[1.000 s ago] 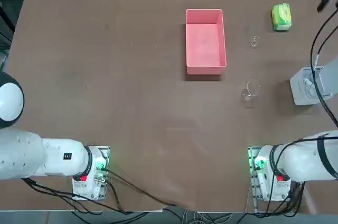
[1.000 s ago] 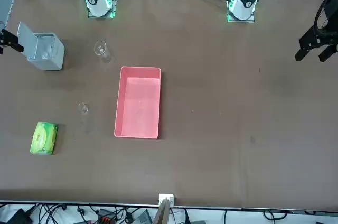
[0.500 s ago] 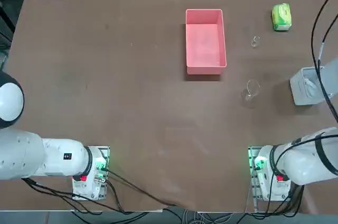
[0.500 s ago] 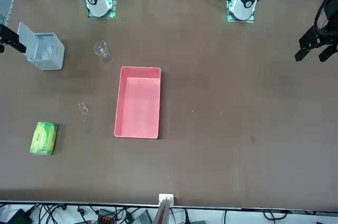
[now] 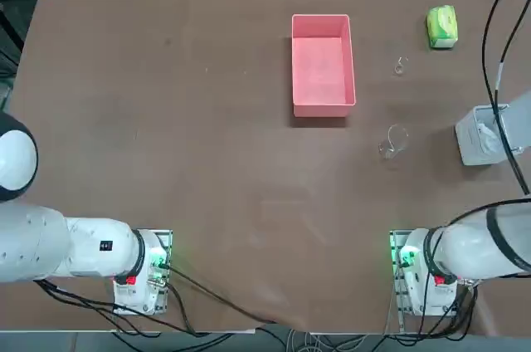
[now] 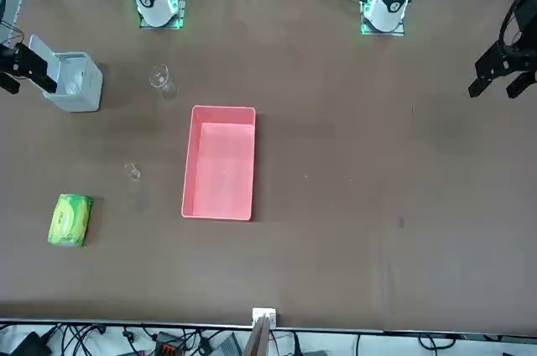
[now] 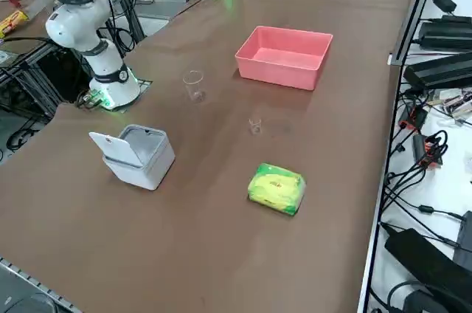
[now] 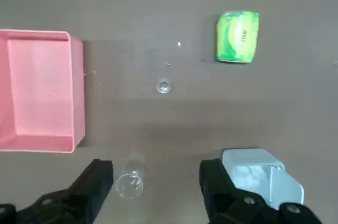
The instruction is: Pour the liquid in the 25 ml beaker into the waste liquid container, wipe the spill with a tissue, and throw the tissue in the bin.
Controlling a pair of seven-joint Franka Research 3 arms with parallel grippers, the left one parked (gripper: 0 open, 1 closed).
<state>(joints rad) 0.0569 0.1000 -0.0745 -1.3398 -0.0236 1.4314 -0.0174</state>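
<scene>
Tiny 25 ml beaker (image 8: 163,86), clear glass, barely there against the brown worktop (image 5: 207,161); upright, alone, between the pink waste liquid container (image 5: 323,64) and the green tissue pack (image 5: 442,26). Contents too faint to judge.

Risks, as judged from here:
- Easily confused with the larger clear beaker (image 5: 393,141), nearer the arm's base and directly ahead of the pincer in the wrist view. Wrong glass picked if aimed at the first glint seen.
- So small and light that a slightly off-centre closing could knock it over rather than grip it, spilling the liquid on the worktop well short of the tray.
- Smooth glass, likely to slip or rotate if pinched too near the rim; likely to shoot out sideways if squeezed off-axis.
- Tilt begun before reaching over the tray wall would put liquid on the worktop beside it.

Right pincer (image 8: 156,182) high above the worktop, fingers spread wide apart, nothing between them; seen in the front view at the picture's left edge, over the side of the bin (image 6: 71,81). Bin lid open, mouth clear, close under the arm: a low sweep toward the beakers could clip it.

No loose tissue out yet, none visibly sticking up from the pack.
</scene>
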